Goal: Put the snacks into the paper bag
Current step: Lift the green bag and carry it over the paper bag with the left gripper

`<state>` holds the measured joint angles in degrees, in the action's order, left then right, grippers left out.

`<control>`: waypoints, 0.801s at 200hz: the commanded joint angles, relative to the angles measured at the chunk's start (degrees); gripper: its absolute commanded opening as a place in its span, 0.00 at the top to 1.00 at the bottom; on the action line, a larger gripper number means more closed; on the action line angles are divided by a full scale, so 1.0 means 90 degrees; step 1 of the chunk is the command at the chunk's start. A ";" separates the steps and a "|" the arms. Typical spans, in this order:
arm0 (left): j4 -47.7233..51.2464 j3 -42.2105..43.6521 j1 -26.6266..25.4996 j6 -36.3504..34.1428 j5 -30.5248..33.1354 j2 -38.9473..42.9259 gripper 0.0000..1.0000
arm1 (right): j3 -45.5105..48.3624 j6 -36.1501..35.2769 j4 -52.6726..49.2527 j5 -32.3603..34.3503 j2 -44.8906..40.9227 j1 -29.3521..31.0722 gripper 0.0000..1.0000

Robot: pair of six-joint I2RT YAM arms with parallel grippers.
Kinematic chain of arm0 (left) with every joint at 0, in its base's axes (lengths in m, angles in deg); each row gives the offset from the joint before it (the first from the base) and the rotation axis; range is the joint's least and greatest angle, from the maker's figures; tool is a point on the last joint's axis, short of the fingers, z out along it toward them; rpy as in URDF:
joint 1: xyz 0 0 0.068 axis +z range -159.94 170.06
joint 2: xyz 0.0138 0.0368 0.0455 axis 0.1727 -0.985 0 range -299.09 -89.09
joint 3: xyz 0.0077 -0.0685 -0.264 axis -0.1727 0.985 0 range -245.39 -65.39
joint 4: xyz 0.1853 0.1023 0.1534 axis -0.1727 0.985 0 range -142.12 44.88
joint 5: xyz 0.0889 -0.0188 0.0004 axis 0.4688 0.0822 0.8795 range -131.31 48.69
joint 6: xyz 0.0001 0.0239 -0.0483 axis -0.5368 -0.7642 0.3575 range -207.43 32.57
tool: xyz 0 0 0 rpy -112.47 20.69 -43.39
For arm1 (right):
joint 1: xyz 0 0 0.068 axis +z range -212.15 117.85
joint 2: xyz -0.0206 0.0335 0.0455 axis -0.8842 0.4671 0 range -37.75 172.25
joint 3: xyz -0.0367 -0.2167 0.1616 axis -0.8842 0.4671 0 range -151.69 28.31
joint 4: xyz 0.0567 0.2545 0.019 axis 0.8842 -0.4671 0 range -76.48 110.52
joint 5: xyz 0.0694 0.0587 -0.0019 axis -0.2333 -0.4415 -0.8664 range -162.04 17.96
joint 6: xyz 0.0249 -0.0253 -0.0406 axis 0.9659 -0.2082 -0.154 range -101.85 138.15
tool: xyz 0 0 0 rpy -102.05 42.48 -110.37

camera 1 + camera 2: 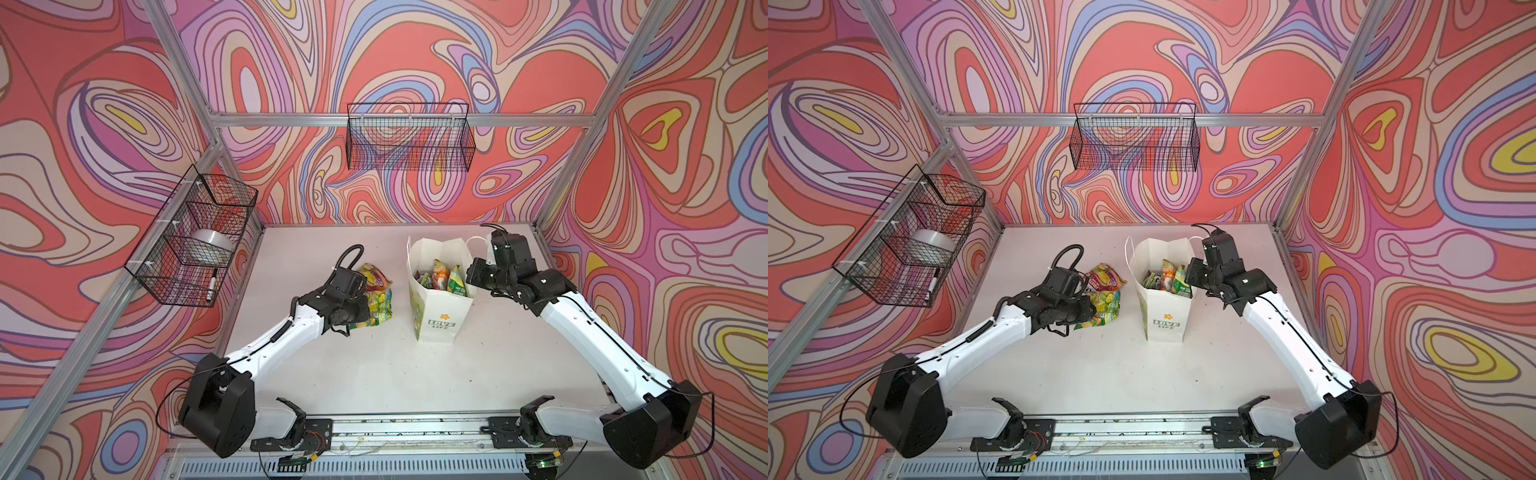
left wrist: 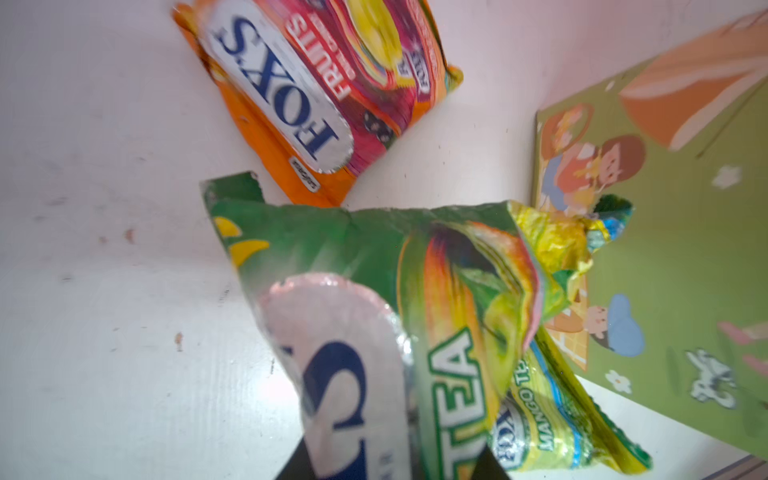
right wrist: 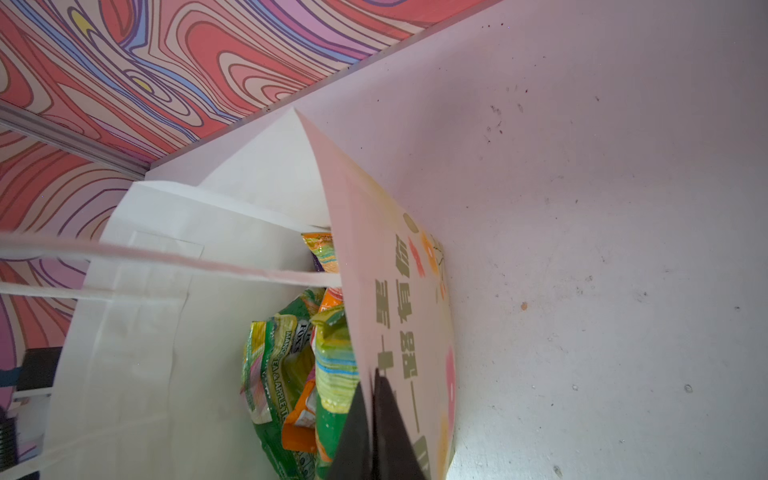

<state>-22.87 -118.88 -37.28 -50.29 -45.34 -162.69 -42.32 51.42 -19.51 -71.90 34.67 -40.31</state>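
three packets show outside the paper bag (image 1: 440,316), heaped on the worktop (image 1: 374,374) at its 9 o'clock: orange packet (image 2: 316,83), green tea packet (image 2: 374,257), mango packet (image 2: 552,424) partly under the green one. in both top views the left arm's wrist (image 1: 345,299) covers half the heap.
left gripper (image 2: 388,467): fingers (image 2: 291,471) cut off by the frame edge, clenched on the green tea packet's near end; that end is lifted clear of the worktop.
paper bag: upright, mouth open; packets inside (image 1: 440,276) overlap, count unclear.
right gripper (image 3: 370,440): fingers (image 3: 390,432) pinched on the bag's 3 o'clock wall at the rim, tips hidden in both top views.
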 commanded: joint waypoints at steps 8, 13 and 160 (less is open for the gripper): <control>0.0700 -0.0246 0.0368 0.0100 0.0006 0.0924 0.69 | 0.0041 -0.0065 0.0082 -0.0084 -0.0127 0.0043 1.00; 0.0821 -0.0342 0.0409 0.0066 0.0041 0.1086 0.69 | 0.0021 -0.0070 0.0062 -0.0085 -0.0127 0.0043 1.00; 0.0890 -0.5548 -0.1972 -0.0587 0.0009 -0.0648 0.70 | -0.0125 -0.0201 -0.0062 0.0062 -0.0269 0.0042 1.00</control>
<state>-12.79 -162.55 -50.57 -52.60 -47.92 -161.88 -42.32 50.16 -19.89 -71.81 34.32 -40.31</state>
